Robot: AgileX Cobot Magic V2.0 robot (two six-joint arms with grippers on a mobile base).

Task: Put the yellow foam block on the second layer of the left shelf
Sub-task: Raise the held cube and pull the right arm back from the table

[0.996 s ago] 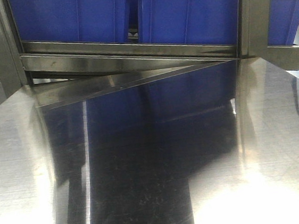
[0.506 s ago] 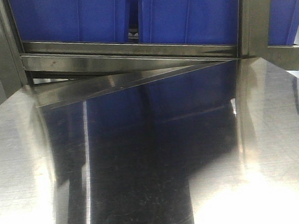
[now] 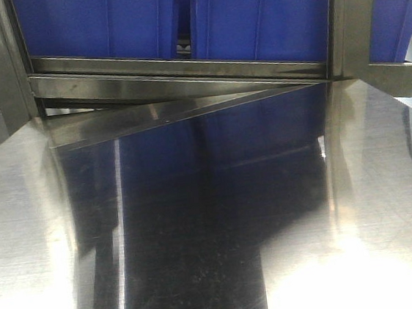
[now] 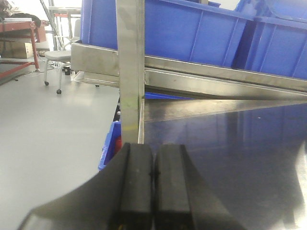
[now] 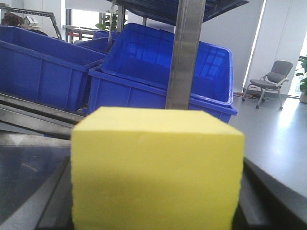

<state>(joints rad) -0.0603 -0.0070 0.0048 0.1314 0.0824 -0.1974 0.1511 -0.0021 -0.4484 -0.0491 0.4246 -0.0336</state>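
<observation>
The yellow foam block (image 5: 156,167) fills the lower middle of the right wrist view. My right gripper (image 5: 154,203) is shut on it, with a dark finger showing at each side of the block. In the left wrist view my left gripper (image 4: 153,165) is shut, its black pads pressed together with nothing between them, just in front of a steel shelf post (image 4: 130,72). The front view shows a steel shelf rail (image 3: 183,79) above a shiny steel surface (image 3: 198,222), with neither the block nor a gripper in it.
Blue plastic bins (image 3: 258,20) stand on the shelf level above the rail. More blue bins (image 5: 158,72) sit behind an upright post (image 5: 184,52). A chair (image 5: 273,81) stands on the floor at right, and another chair (image 4: 57,57) at left in the left wrist view.
</observation>
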